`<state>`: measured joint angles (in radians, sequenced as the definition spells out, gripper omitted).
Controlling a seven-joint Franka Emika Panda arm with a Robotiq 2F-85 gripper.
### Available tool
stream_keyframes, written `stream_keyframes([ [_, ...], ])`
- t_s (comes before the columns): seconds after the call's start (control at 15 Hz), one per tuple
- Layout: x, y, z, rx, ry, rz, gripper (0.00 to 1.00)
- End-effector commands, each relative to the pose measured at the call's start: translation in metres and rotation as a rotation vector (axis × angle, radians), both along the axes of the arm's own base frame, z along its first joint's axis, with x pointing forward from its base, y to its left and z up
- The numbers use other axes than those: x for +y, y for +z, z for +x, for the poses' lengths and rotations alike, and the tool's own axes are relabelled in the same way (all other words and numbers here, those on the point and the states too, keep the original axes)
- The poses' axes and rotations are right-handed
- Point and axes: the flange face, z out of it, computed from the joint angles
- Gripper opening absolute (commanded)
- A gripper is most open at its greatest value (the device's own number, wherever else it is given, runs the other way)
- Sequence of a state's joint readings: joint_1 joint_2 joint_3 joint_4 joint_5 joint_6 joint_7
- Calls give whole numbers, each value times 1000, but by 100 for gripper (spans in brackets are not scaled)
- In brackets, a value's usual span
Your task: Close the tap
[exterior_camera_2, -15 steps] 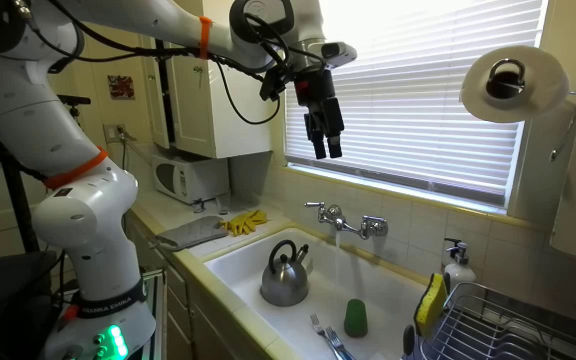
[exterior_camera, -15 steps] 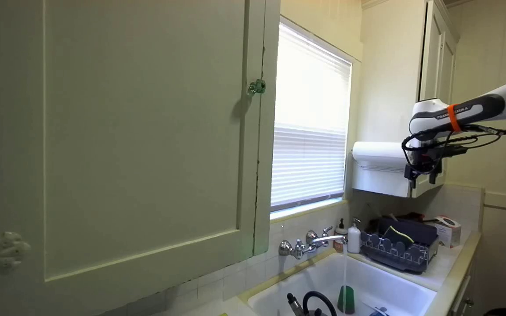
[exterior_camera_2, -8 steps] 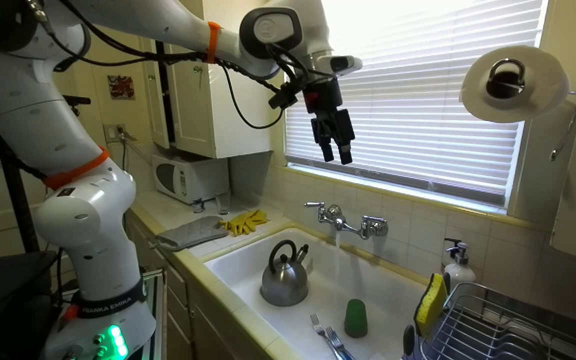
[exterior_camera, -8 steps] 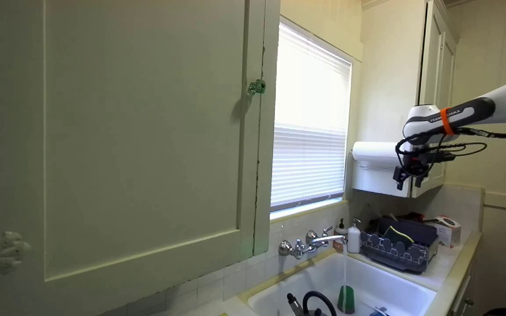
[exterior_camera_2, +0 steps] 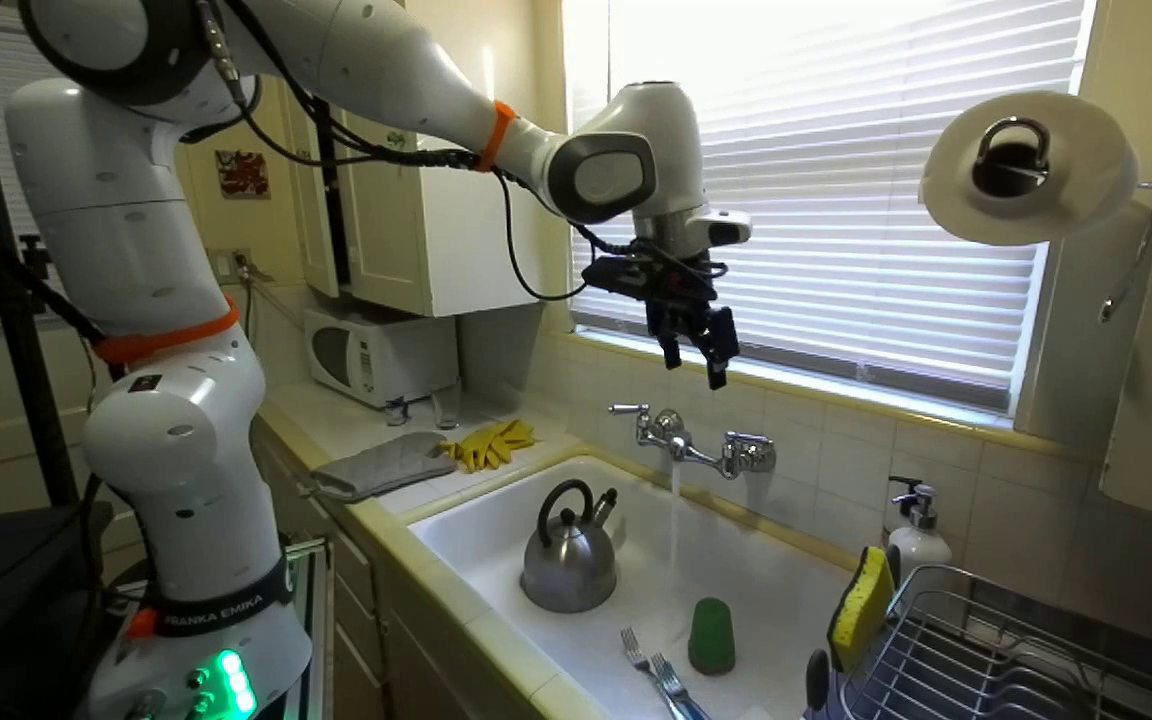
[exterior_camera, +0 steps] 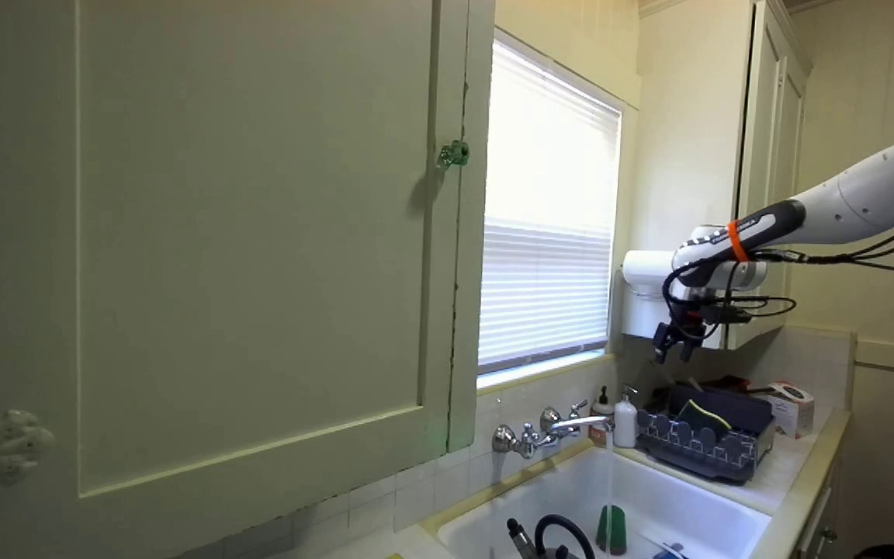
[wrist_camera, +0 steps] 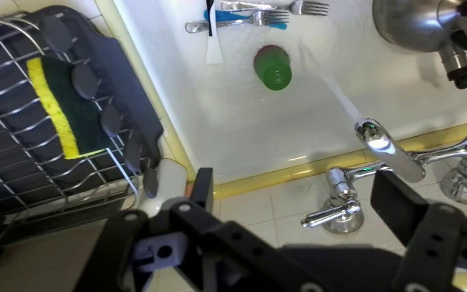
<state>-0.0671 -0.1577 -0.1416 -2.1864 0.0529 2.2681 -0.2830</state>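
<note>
The tap is a chrome wall-mounted faucet with a short spout and lever handles at both sides. It shows in both exterior views, as the tap (exterior_camera: 563, 427) and the tap (exterior_camera_2: 701, 455), and in the wrist view as the tap's spout (wrist_camera: 395, 156). A stream of water (exterior_camera_2: 675, 530) runs from the spout into the sink. My gripper (exterior_camera_2: 696, 370) is open and empty, above the tap and in front of the window. In the wrist view one lever handle (wrist_camera: 323, 215) appears between the open fingers (wrist_camera: 298, 194), below and apart from them. The far handle is partly cut off there.
The white sink (exterior_camera_2: 776, 540) holds a kettle (exterior_camera_2: 568, 565), a green cup (exterior_camera_2: 712, 636) and forks (exterior_camera_2: 671, 685). A dish rack (exterior_camera_2: 1016, 640) with a sponge (exterior_camera_2: 861, 610) stands beside it, near soap bottles (exterior_camera_2: 919, 535). Window blinds (exterior_camera_2: 886, 240) and a paper roll (exterior_camera_2: 1031, 165) are behind.
My arm has moved down and forward, bringing the gripper lower and closer above the tap. The gripper has also turned somewhat. The water keeps running.
</note>
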Motion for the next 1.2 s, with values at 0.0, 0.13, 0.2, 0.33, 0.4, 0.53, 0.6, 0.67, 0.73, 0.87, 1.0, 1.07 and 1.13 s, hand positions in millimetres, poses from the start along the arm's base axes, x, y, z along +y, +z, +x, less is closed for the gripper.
stream_keyframes([
  [0.0,37,-20,32,29,166,31,100],
  [0.13,66,-32,41,67,268,36,100],
  [0.2,80,-40,45,80,315,28,100],
  [0.33,108,-55,54,106,390,3,74],
  [0.4,124,-63,60,103,429,-7,66],
  [0.53,155,-70,64,111,504,-14,49],
  [0.6,170,-75,66,112,548,-21,42],
  [0.67,183,-77,67,115,584,-29,35],
  [0.73,196,-82,70,115,620,-30,27],
  [0.87,194,-78,62,111,586,-19,37],
  [1.0,208,-84,64,117,622,-21,22],
  [1.07,210,-85,65,118,628,-22,20],
  [1.13,209,-85,66,118,630,-23,20],
])
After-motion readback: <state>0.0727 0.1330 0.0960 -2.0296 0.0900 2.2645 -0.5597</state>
